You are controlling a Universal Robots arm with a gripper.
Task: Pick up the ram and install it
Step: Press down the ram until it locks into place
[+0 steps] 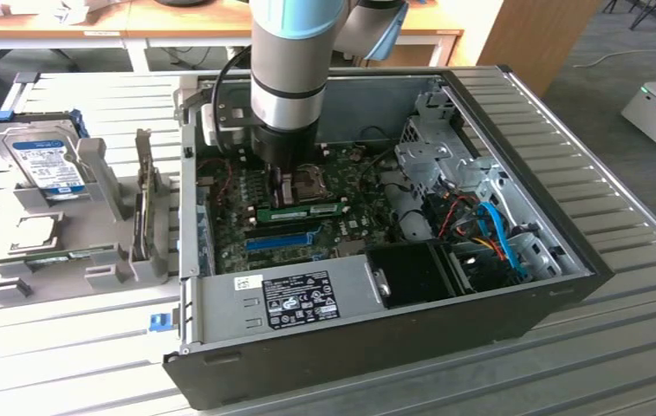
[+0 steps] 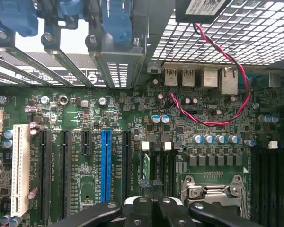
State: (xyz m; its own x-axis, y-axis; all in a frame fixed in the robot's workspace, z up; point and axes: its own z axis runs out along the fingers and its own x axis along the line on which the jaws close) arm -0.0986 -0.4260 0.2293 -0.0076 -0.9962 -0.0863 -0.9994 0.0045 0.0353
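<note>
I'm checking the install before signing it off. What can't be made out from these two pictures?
- Wrist view: the claw is cut off by the picture's edge, base unseen.
- Exterior view: the arm hides whether the claw touches the ram.
- Exterior view: the ram's end latches are too small to judge seating.
- Exterior view: the hard drive label is too small to read.
</note>
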